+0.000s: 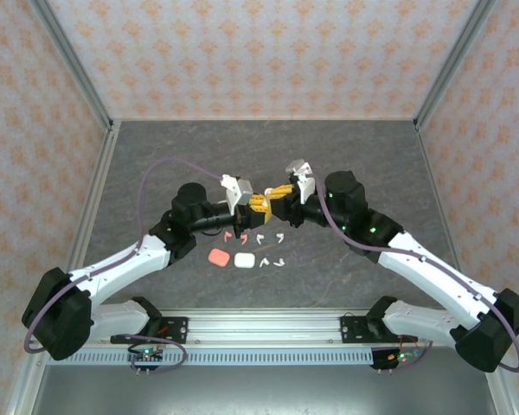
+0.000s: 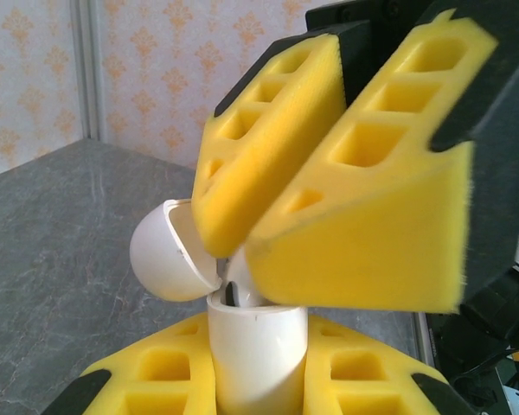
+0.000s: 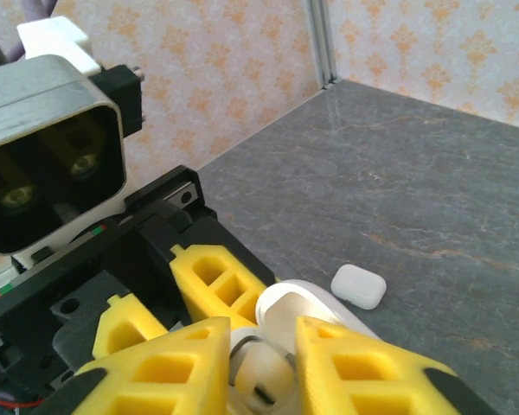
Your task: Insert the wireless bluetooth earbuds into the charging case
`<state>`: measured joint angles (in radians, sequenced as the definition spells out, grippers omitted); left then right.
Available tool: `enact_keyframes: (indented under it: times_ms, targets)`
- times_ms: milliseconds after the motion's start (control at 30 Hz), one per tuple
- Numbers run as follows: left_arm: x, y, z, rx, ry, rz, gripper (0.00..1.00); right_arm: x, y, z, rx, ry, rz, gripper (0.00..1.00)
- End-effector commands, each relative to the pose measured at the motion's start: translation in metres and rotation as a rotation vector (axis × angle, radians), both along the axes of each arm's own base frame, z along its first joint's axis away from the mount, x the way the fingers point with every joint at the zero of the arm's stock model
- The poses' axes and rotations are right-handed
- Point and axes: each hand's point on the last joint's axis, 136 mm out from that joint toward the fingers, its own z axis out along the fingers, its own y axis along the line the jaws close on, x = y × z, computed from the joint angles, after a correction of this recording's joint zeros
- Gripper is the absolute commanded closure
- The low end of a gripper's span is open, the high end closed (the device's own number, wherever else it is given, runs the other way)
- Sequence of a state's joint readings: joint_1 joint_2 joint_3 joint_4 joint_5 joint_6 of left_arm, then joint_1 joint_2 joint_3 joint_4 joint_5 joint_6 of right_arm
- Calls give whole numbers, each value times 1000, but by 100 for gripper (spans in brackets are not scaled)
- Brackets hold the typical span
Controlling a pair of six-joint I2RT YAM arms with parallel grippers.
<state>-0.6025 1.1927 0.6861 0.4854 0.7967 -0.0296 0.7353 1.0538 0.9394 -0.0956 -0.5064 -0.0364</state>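
Pinching the upright, open-lidded case (image 2: 255, 341) above mid-worktop (image 1: 372, 156), the left claw (image 2: 258, 389) steadies it. The right claw (image 2: 235, 259), pads barely parted, sits over an earbud (image 3: 261, 380) at its mouth; I cannot tell if it grips. Buds look light, smooth and skittish: hold the head, stem down.

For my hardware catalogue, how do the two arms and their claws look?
The left arm and right arm have white links, black joints and a purple cable each. The left claw and right claw have black-backed yellow foam pads with square holes.
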Motion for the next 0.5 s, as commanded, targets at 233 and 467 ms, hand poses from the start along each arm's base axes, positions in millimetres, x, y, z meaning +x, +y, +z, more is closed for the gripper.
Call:
enact_keyframes:
  times_ms: [233, 467]
  targets:
    - [-3, 4, 22, -31, -91, 21, 100, -3, -12, 56, 57, -3, -44, 48]
    - [-4, 8, 20, -40, -113, 38, 100, 28, -61, 51, 53, 133, -286, 40]
